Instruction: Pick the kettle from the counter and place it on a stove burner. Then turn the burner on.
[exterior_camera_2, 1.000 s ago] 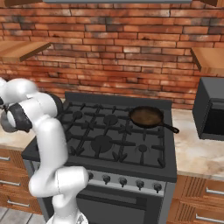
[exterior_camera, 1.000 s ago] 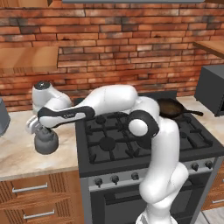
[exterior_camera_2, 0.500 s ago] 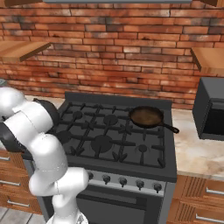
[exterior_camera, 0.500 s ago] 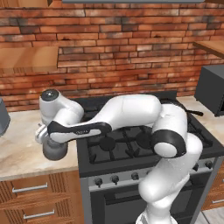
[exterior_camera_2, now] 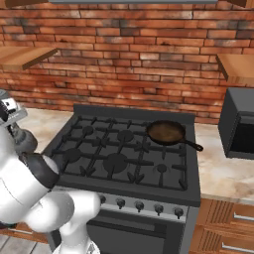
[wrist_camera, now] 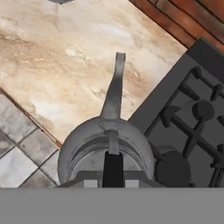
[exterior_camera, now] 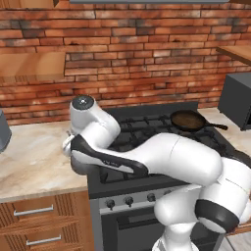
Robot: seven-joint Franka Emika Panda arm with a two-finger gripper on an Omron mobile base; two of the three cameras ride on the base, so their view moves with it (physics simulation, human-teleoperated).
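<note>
Grey metal fills the space just below our claw [wrist_camera: 113, 173], which is clamped on the dark handle of the kettle [wrist_camera: 105, 148]. We carry the kettle off the surface, its spout reaching away from the claw over the beige counter [wrist_camera: 65, 65]. Beside the claw we see the nearest stove burner [wrist_camera: 173, 168].

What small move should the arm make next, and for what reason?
Probably carry the kettle a little further sideways over the stove, toward the nearest free burner, before lowering it. The jaws are shut on its handle, and in the hand view the kettle hangs over the edge where counter meets stove, not yet above the grate. The pan occupies a far burner, so the near one seems safer.
</note>
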